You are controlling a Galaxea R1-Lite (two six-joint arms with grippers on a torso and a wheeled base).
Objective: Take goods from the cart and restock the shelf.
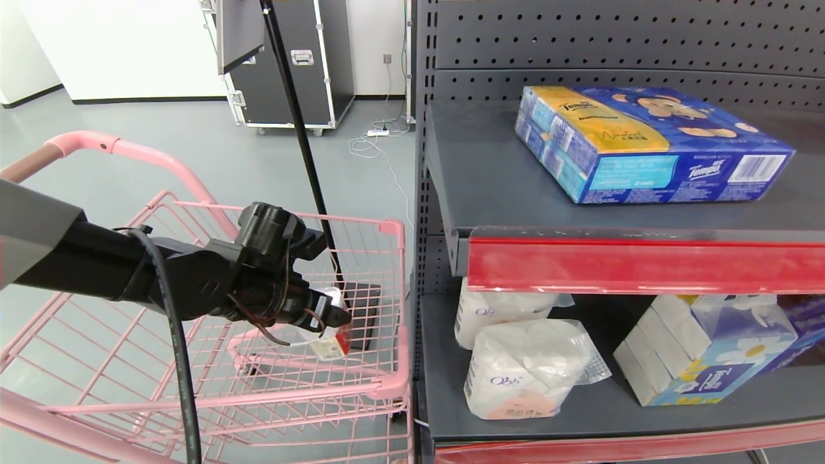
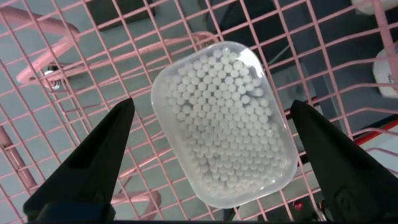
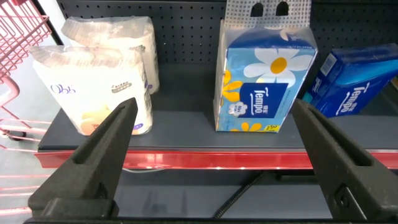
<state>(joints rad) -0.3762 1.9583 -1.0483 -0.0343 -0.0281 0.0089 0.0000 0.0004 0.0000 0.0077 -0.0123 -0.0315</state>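
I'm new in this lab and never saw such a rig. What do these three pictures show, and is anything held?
It is a two-armed robot restocking a shop shelf. The wide picture comes from its head; the other two come from cameras on its wrists. The left end effector hangs open inside the pink cart, one finger on each side of a clear tub of what look like cotton swabs. The right end effector, also open, faces the lower shelf's white packs and daisy tissue pack. A blue tissue box lies one level higher. Nothing is held.
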